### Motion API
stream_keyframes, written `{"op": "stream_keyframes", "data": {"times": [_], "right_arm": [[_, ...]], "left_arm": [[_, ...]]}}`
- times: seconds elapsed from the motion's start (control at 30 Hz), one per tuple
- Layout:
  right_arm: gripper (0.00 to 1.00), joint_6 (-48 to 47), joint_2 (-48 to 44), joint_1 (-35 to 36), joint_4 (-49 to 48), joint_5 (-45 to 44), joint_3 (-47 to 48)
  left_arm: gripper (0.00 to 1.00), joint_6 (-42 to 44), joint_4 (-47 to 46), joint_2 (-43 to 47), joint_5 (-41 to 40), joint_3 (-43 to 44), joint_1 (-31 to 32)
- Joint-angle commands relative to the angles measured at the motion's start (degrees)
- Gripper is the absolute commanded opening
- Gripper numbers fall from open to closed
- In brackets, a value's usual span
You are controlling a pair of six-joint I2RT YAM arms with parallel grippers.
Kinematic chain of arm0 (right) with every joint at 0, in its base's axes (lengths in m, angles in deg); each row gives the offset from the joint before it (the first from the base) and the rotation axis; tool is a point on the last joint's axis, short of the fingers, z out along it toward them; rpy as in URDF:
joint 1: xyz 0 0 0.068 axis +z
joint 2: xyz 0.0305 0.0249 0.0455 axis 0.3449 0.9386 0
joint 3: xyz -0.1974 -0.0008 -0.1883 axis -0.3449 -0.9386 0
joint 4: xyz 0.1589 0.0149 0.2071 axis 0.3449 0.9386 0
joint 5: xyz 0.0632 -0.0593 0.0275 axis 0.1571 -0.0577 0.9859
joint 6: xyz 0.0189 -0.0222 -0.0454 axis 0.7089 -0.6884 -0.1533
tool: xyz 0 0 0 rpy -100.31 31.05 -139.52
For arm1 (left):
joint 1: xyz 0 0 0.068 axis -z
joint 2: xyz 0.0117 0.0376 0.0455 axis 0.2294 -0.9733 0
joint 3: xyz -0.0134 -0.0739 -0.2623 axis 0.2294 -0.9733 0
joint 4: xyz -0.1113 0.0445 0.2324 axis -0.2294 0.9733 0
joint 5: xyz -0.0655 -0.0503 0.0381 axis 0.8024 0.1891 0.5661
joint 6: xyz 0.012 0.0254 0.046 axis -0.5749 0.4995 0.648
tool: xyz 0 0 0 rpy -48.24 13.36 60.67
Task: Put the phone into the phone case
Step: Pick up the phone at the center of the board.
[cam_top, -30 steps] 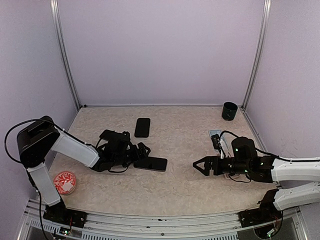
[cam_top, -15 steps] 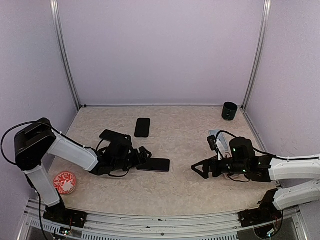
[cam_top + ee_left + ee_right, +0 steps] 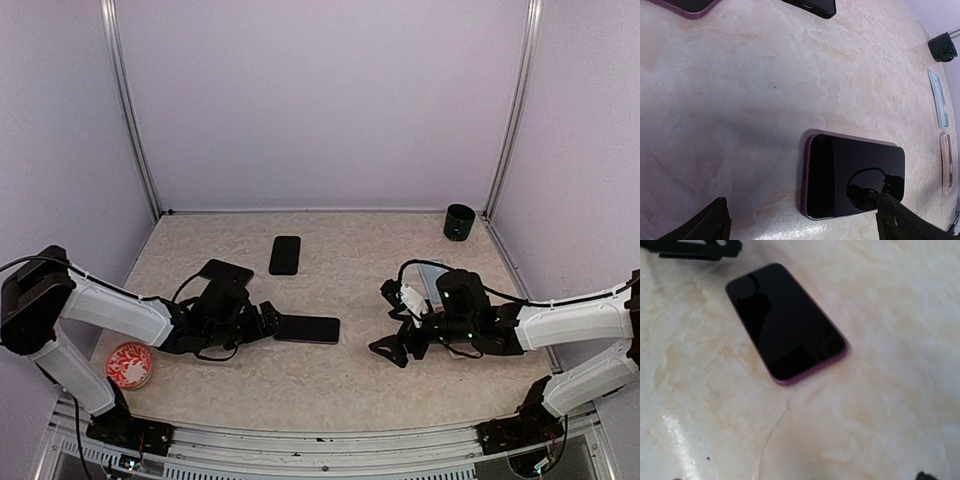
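Two hands are wide open and hold nothing. The left hand sits just beside one end of the phone. The right hand is near, on the other side. The phone lies flat on the bench, screen up, between them. A purple frame seems to wrap its edge. The phone looks thin, stiff and light. Its glass is likely smooth, slippery and easy to crack. I think it is best to pinch the long edges, not the screen.
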Motion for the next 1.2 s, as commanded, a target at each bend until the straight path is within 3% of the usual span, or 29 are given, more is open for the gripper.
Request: {"op": "stream_keyframes", "data": {"times": [0.0,0.2,0.4,0.77,1.17], "right_arm": [[1.0,-11.4,2.8,0.6,-4.8,2.5,3.0],[1.0,-19.0,14.3,0.7,5.2,6.3,14.8],[1.0,-23.3,24.6,1.0,7.8,6.3,23.2],[1.0,-30.6,34.4,1.1,11.1,7.8,30.5],[1.0,-32.0,39.6,1.0,14.2,8.8,35.5]], "left_arm": [[0.99,0.3,1.4,4.5,-0.9,-3.3,0.3],[0.99,-0.9,-3.3,12.3,-0.9,-11.5,0.4],[0.99,-0.1,-1.6,15.2,-1.3,-11.8,0.5],[0.99,-1.1,-5.3,19.3,-1.0,-15.9,-0.5],[0.99,-2.1,-5.2,17.1,0.5,-15.8,-2.3]]}}
